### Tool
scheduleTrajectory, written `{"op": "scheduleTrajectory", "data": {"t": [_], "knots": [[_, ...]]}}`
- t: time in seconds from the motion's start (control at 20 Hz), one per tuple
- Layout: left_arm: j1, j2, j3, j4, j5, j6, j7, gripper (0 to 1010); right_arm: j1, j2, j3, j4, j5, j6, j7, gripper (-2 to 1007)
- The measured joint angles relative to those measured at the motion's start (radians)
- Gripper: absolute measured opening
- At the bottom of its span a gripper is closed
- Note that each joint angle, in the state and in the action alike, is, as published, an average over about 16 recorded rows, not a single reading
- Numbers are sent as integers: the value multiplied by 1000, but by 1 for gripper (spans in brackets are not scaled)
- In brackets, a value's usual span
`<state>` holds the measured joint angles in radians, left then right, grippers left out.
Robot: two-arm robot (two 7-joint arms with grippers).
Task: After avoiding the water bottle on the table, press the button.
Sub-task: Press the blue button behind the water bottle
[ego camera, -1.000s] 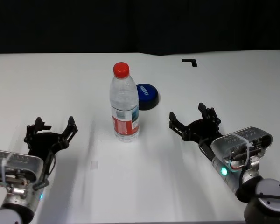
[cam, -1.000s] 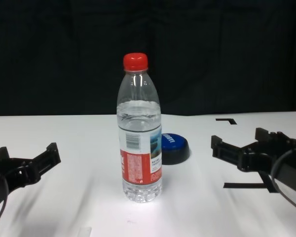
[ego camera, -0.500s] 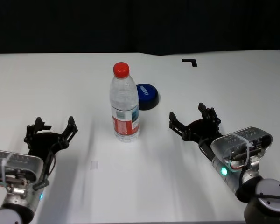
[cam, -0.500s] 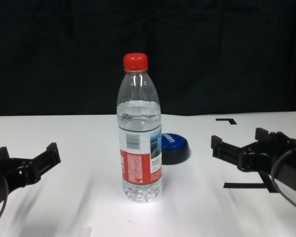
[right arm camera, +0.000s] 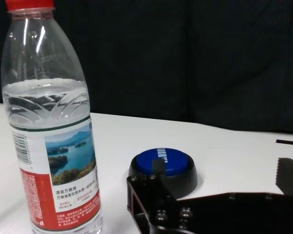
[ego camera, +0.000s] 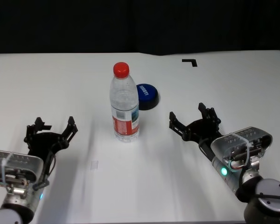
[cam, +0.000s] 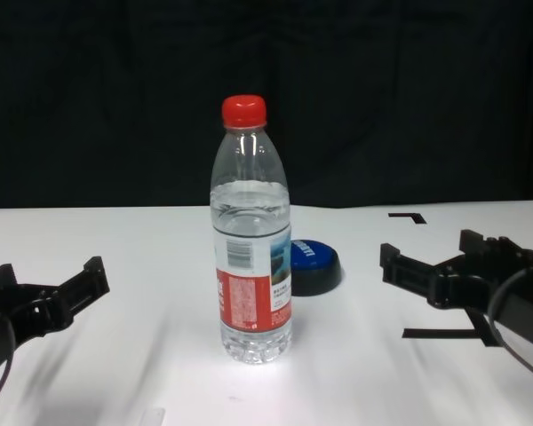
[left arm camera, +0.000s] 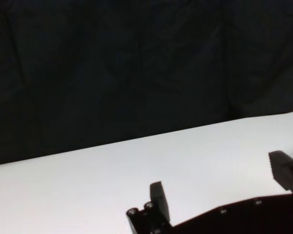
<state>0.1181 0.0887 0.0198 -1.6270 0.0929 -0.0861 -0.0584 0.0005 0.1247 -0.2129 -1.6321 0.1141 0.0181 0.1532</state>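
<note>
The water bottle (ego camera: 125, 105) stands upright at the middle of the white table (ego camera: 51, 84), red cap up; it also shows in the chest view (cam: 252, 240) and the right wrist view (right arm camera: 51, 126). The blue button (ego camera: 147, 95) sits on its black base just behind and to the right of the bottle, also seen in the chest view (cam: 313, 264) and the right wrist view (right arm camera: 163, 168). My right gripper (ego camera: 192, 121) is open and empty, right of the bottle and nearer than the button. My left gripper (ego camera: 50, 129) is open and empty at the near left.
A black tape corner mark (ego camera: 190, 61) lies at the far right of the table, and a black tape line (cam: 440, 334) lies under my right gripper. A dark curtain backs the table's far edge.
</note>
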Motion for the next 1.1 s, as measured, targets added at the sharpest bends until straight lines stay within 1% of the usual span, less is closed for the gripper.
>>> {"op": "scheduleTrajectory", "data": {"t": [1.1], "knots": [[0,0,0,0,0,0,0,1003,0,0,0,0,0,0,0,1003]]}}
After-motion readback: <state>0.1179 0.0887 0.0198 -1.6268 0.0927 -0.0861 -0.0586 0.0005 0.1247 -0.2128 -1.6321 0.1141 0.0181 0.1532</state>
